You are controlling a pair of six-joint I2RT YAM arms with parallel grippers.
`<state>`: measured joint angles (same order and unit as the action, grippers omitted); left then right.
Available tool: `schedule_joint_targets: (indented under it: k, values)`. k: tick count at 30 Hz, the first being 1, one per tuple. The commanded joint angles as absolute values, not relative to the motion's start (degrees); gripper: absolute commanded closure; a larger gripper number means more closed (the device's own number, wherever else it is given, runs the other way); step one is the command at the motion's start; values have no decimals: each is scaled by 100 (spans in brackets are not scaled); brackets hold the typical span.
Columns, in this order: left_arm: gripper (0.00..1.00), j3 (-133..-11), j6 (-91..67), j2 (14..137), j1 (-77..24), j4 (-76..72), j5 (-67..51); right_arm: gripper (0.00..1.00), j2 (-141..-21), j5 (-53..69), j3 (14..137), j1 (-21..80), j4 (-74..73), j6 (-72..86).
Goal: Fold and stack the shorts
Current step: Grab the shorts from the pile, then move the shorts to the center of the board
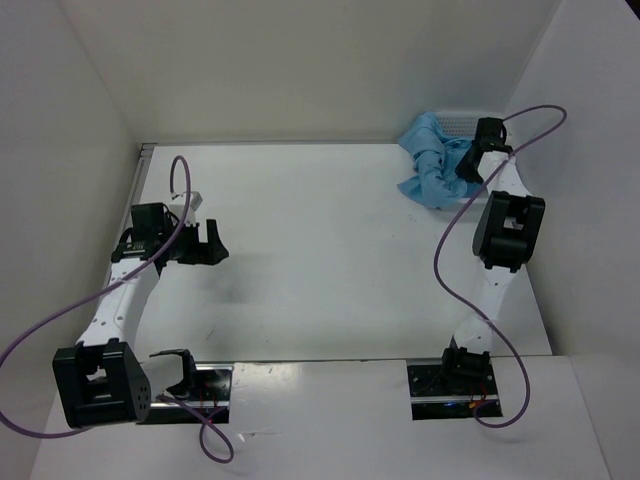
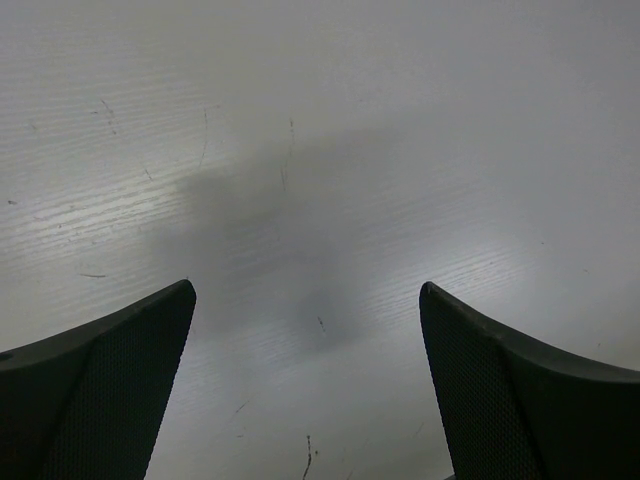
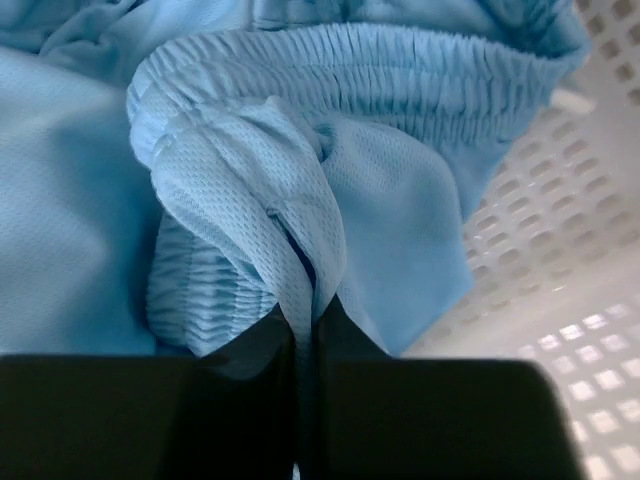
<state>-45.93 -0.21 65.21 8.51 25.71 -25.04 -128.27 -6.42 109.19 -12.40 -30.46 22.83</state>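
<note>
The sky-blue shorts (image 1: 428,160) lie bunched at the table's far right, partly over the edge of the white mesh basket (image 1: 458,124). My right gripper (image 1: 467,162) is shut on a fold of the shorts. In the right wrist view the fabric (image 3: 300,200) is pinched between the black fingers, and the gathered waistband (image 3: 380,55) runs across above. My left gripper (image 1: 205,243) is open and empty at the left side of the table. The left wrist view shows only bare white table (image 2: 310,200) between its fingers (image 2: 110,390).
The white mesh basket (image 3: 570,270) stands in the far right corner against the white walls. A purple cable loops beside each arm. The white enclosure walls close in the left, back and right sides.
</note>
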Motion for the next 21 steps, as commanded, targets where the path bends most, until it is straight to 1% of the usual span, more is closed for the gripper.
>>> schedule_joint_targets:
  k: [1,4,9,12,13,15,16,17,21]
  values:
    - [1,-4816,0,6460,791,2531,-2487,100,-12227,-798,11197,-1292,-2848,2215]
    - [1,-4816,0,6407,791,2479,-2487,100,-11691,-861,11084,-1240,-2725,2084]
    - [1,-4931,0,6354,686,2259,-2382,100,-10303,-1256,11030,-722,-2330,1899]
    - [1,-4983,0,6354,615,2259,-2329,100,-9512,-1415,11030,-116,-1961,1688]
    - [1,-4983,0,6354,563,2198,-2329,100,-9344,-1572,11030,295,-1882,1627]
    - [1,-4983,0,6302,501,2118,-2329,100,-8905,-1775,11030,788,-1601,1556]
    - [1,-5053,0,6302,501,2031,-2277,100,-8799,-1828,11030,1043,-1504,1556]
    - [1,-5115,0,6302,449,1952,-2276,100,-8650,-1906,11030,1533,-1329,1556]
    - [1,-5264,0,6302,448,1837,-2162,100,-8701,-1907,11319,2626,-1178,1678]
